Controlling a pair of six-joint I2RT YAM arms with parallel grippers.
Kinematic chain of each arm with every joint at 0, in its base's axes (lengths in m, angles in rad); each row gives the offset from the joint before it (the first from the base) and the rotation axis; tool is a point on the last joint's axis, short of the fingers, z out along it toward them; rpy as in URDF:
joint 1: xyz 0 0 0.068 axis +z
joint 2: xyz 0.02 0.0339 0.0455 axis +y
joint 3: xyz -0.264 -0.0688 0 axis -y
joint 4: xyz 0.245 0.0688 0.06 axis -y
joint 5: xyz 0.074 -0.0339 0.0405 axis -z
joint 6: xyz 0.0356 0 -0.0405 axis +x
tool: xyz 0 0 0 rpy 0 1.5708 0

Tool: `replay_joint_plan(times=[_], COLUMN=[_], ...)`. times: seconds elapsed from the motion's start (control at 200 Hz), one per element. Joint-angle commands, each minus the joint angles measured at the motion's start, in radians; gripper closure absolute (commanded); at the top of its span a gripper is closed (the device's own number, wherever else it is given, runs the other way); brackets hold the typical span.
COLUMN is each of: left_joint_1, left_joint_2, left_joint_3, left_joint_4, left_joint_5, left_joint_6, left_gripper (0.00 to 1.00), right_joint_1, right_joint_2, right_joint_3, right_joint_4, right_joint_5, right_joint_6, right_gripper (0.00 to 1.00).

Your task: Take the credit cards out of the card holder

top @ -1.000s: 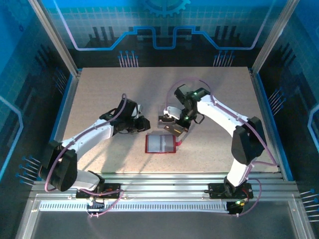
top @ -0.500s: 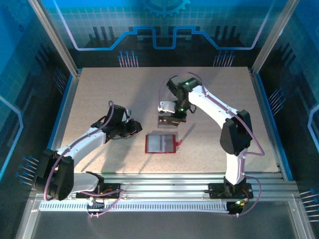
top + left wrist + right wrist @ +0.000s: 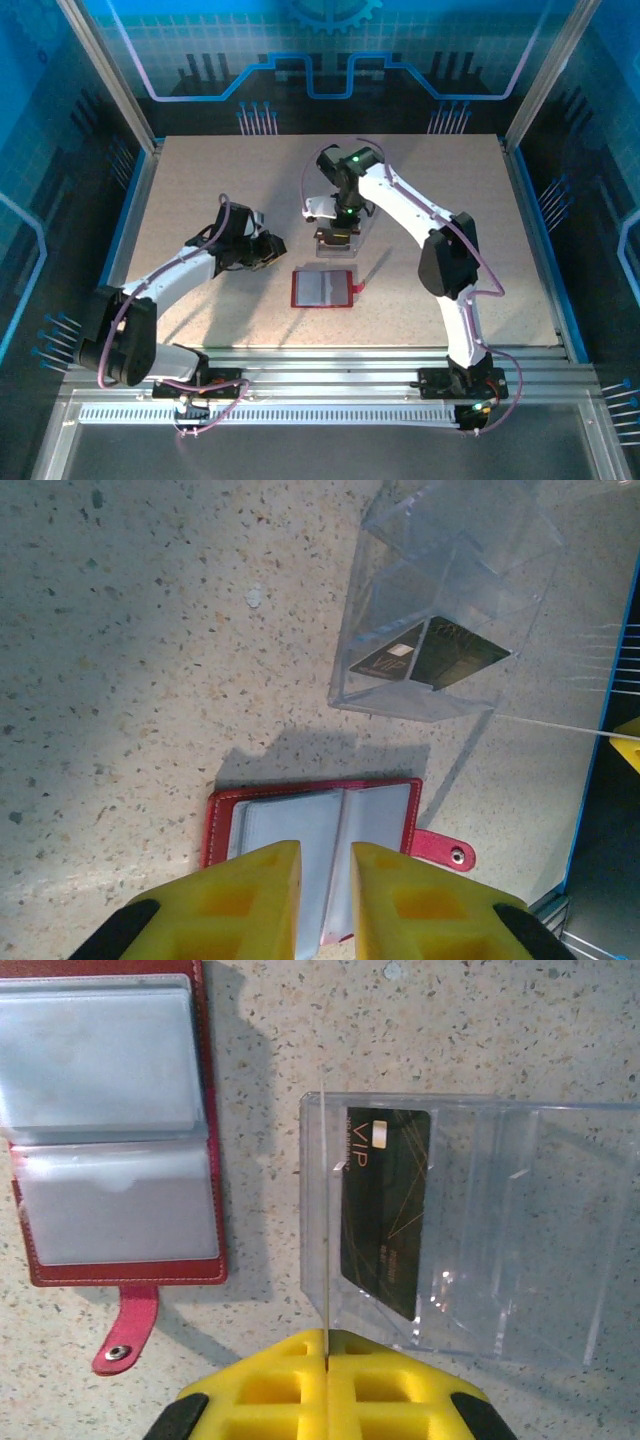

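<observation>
- The card holder (image 3: 323, 288) lies open and flat on the tabletop (image 3: 200, 190), near the middle. Its clear sleeves face up and its red tab (image 3: 445, 850) sticks out at 3 o'clock in the top view.
- A dark card (image 3: 385, 1210) leans tilted inside the clear box (image 3: 520, 1220), in the compartment nearest the holder. In the top view the box sits just beside the holder at 12 o'clock, apart from it.
- The right fingers (image 3: 280, 1380) are pressed together on a thin card (image 3: 325, 1160). It shows edge-on as a pale sliver that runs up over the box's near wall. Its colour cannot be told.
- The left fingers (image 3: 240, 890) stand slightly apart with a narrow gap and hold nothing. They hang over the open holder in their own view, but they do not touch it.
- The top view puts the left fingers at 10 o'clock of the holder and the right fingers at 12 o'clock, above the box.
- The right wrist view adds gold "VIP" lettering and a chip on the dark card, and the snap on the tab.
</observation>
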Motion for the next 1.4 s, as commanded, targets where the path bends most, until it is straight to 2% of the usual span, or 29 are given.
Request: replay_joint_plan(times=[0.0, 0.37, 1.096, 1.281, 1.396], left_joint_1=[0.013, 0.018, 0.019, 0.019, 0.019], left_joint_2=[0.028, 0.054, 0.085, 0.075, 0.064], left_joint_3=[0.038, 0.057, 0.09, 0.086, 0.073], left_joint_4=[0.017, 0.011, -0.007, -0.019, -0.015], left_joint_5=[0.023, 0.023, 0.023, 0.015, 0.012], left_joint_6=[0.027, 0.027, 0.039, 0.044, 0.043], left_gripper=[0.8, 0.8, 0.8, 0.8, 0.8], right_joint_1=[0.004, -0.009, -0.025, -0.025, -0.024], right_joint_2=[0.043, 0.109, 0.143, 0.127, 0.085], right_joint_3=[0.045, 0.093, 0.049, 0.032, 0.013], right_joint_4=[-0.058, -0.054, -0.016, 0.034, 0.09], right_joint_5=[0.033, 0.064, 0.069, 0.119, 0.141], right_joint_6=[-0.038, -0.046, -0.039, -0.017, 0.022], right_gripper=[1.0, 1.0, 1.0, 0.83, 0.79])
